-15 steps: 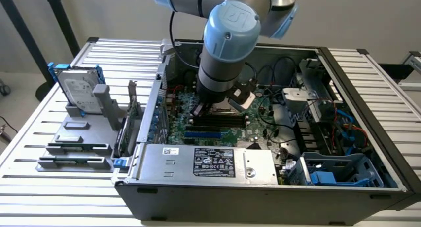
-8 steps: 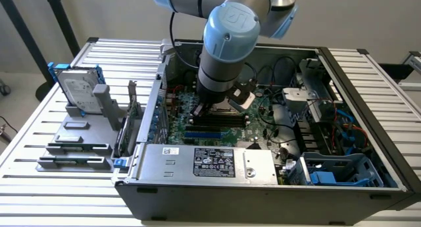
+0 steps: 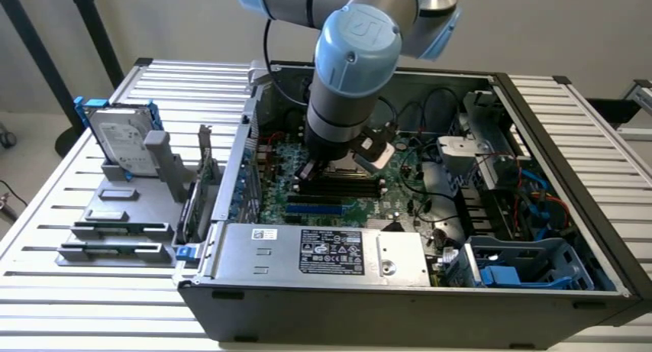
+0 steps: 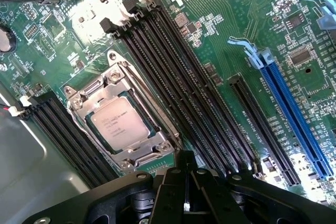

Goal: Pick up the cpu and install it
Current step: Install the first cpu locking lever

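Fingers (image 4: 185,182) appear at the edge of the wrist view as dark black parts pressed close together with nothing between them, just beside the cpu socket. The cpu (image 4: 118,123) lies flat in its metal socket frame (image 4: 122,120) on the green board (image 4: 220,40), silver top up with faint print on it. Black memory slots (image 4: 178,82) run beside the frame on one side, and a shorter black bank (image 4: 68,135) on the other. A blue slot (image 4: 296,114) lies further off.

From the exterior view, the arm (image 3: 352,77) reaches down into the open case (image 3: 408,214), its wrist low over the middle of the board. The case sits on a slatted metal surface (image 3: 61,214). At the exterior view's left, a grey rack (image 3: 117,230) on the surface holds a hard drive (image 3: 122,142) upright in a blue bracket, with grey blocks laid in front of it. A blue cage (image 3: 520,264) sits in the case's near corner at the exterior view's right. Behind the surface are a pale wall and dark stand legs (image 3: 41,54).
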Controlling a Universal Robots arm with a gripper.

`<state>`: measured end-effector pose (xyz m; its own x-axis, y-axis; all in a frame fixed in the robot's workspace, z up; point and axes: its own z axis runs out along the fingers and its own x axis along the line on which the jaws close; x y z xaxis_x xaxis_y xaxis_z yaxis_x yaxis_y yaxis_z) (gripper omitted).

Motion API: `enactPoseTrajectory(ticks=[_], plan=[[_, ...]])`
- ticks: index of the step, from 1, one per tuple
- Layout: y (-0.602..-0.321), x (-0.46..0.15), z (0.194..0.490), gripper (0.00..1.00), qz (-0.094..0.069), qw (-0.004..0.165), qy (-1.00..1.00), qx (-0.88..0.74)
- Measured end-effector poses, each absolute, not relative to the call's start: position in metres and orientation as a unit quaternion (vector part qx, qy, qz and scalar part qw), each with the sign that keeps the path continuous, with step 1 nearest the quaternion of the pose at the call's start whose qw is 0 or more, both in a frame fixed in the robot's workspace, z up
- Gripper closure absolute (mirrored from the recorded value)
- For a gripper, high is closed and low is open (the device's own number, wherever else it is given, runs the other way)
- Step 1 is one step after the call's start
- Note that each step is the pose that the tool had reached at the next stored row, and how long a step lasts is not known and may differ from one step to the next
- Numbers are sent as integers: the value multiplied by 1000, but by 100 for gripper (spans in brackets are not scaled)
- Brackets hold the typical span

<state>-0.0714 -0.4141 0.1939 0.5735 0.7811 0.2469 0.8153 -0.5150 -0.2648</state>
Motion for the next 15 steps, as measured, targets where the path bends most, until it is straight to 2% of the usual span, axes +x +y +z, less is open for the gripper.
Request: enactPoseTrajectory(ticks=[15], plan=[[-413,-71,195,89,-48,177,-459,-869]])
